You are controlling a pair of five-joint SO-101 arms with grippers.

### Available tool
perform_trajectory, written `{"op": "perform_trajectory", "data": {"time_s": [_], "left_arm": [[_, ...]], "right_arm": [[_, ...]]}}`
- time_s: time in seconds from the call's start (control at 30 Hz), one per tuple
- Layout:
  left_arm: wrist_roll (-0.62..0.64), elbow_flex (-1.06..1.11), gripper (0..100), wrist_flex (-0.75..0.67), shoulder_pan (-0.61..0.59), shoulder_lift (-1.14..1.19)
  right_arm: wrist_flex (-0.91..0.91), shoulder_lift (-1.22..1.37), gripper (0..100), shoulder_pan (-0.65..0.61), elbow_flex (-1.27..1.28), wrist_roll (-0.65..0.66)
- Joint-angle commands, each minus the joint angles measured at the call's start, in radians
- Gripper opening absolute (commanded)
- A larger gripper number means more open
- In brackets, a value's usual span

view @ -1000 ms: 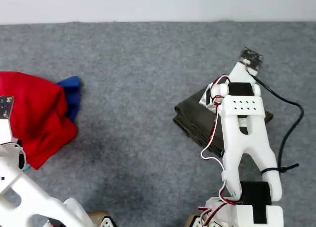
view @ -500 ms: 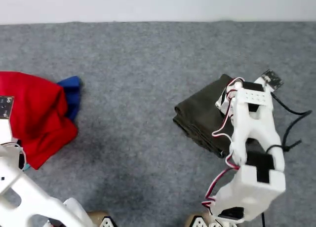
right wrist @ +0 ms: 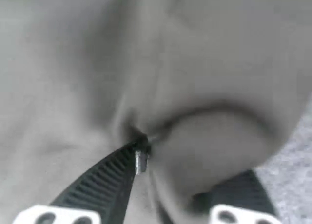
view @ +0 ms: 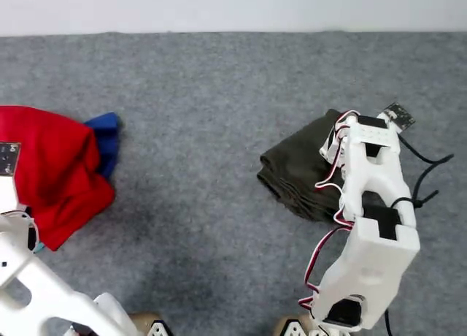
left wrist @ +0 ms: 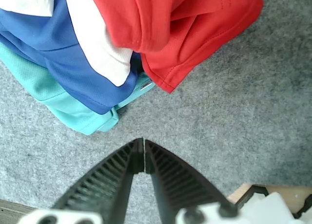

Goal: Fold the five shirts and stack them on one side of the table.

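Grey tabletop (view: 197, 80) takes up pretty much everything, with its far edge running straight along a white wall (view: 233, 7). Loads of free room: a wide bare stretch down the middle, plus the whole far strip.

The right arm (view: 372, 219) is folded up on the right side and sits over the dark shirt (view: 295, 168), which lies right of centre, well clear of the far edge. The left arm (view: 29, 285) is tucked in the near left corner.

The red shirt (view: 55, 168) is bunched at the left edge and cut off by the frame, on top of the pile. The blue shirt (view: 106, 131) peeks out on its far right side. From the left wrist you also get a teal shirt (left wrist: 63, 104) at the bottom and a bit of a white shirt (left wrist: 97, 48) in between.

The left jaws are pressed together, hanging over bare tabletop just beside the pile. The right jaws are buried in the dark shirt, pinching a bulge of its cloth.

Compared to a second ago, the right arm was stretched straight out over the dark shirt. It has since swung right and bent back, and the shirt's near corner got tugged in a bit. The pile and left arm haven't budged.
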Motion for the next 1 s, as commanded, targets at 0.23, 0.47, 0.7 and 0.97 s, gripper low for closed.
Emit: {"op": "perform_trajectory", "data": {"time_s": [0.23, 0.47, 0.7, 0.97], "left_arm": [[-0.006, -0.012, 2, 0.008, 0.0, -0.025], [-0.006, -0.012, 2, 0.008, 0.0, -0.025], [-0.006, -0.01, 2, 0.006, 0.0, -0.025], [-0.006, -0.007, 2, 0.006, 0.0, -0.025]], "right_arm": [[0.074, -0.047, 0.9, 0.045, -0.043, 0.11], [0.09, -0.251, 0.9, 0.245, -0.048, 0.529], [-0.021, -0.265, 0.9, 0.487, -0.048, 1.062], [-0.234, -0.179, 0.9, 0.638, -0.048, 1.324]]}}
